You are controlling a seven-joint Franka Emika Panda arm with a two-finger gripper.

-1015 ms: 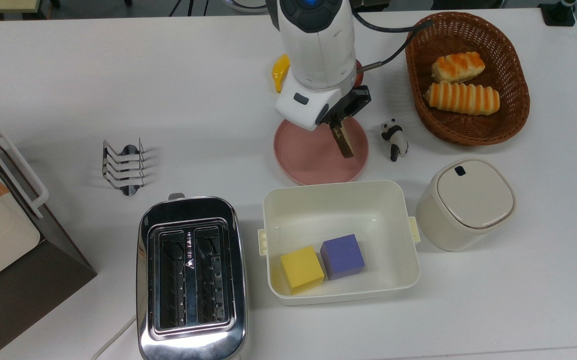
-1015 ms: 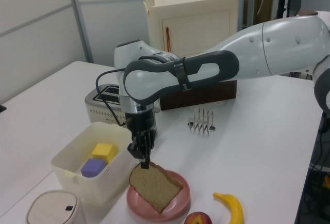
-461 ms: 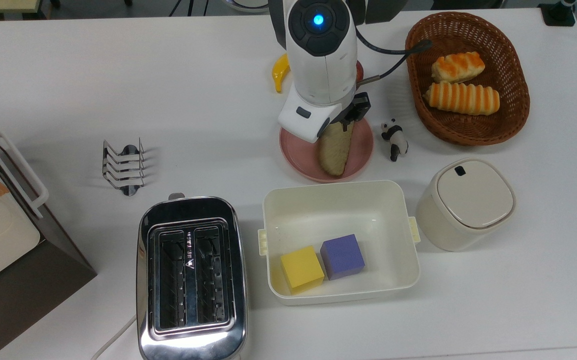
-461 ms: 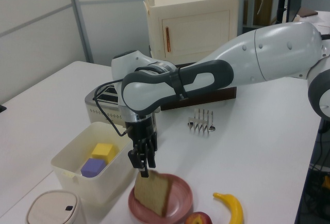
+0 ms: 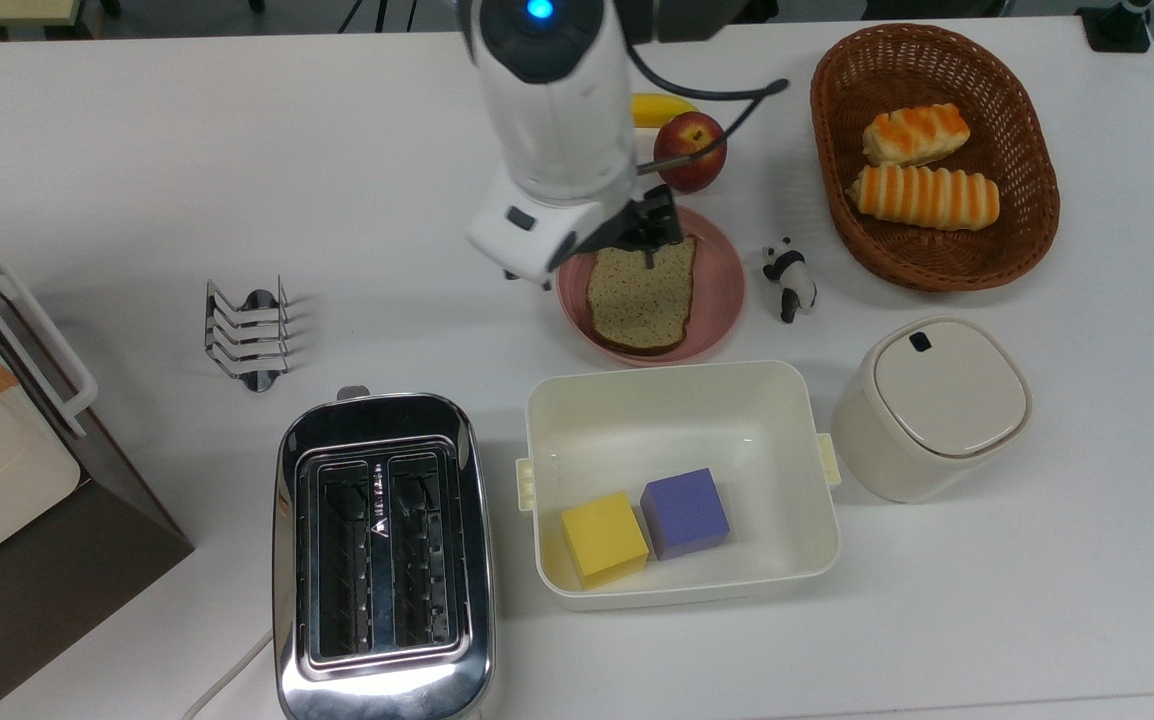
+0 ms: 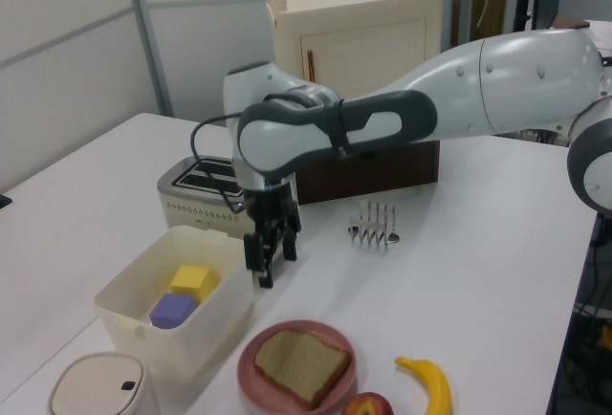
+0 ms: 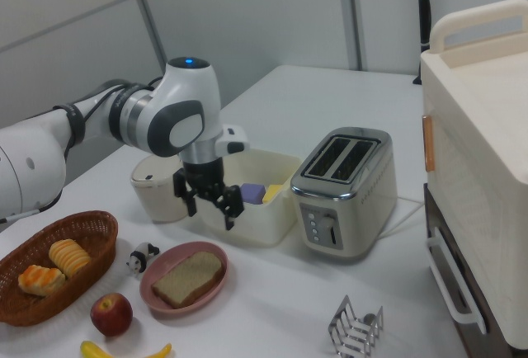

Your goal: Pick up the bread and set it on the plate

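1. Overhead, in the top view, the bread lies flat on the pink plate, directly below the pincer in the picture. The slice's upper edge sits under the dark fingers, and whether they touch it cannot be judged from above. A red apple lies beyond the pincer toward the top view's upper right, and a small panda figure stands on the counter just beside the plate on the top view's right.

2. Seen from the left view, the pincer hangs clear above the counter with its two fingers apart and nothing between them. The bread lies on the plate lower down and nearer the camera, well apart from the fingers. The white tub stands close on the left view's left of the pincer.

3. From the right view, the pincer is spread and empty, raised in front of the tub, with the bread resting on the plate below it.

4. Judged from these views, the placing looks done. The remaining risk is a low sideways swing that knocks the tub wall or drags a finger over the slice, shifting it off the plate.
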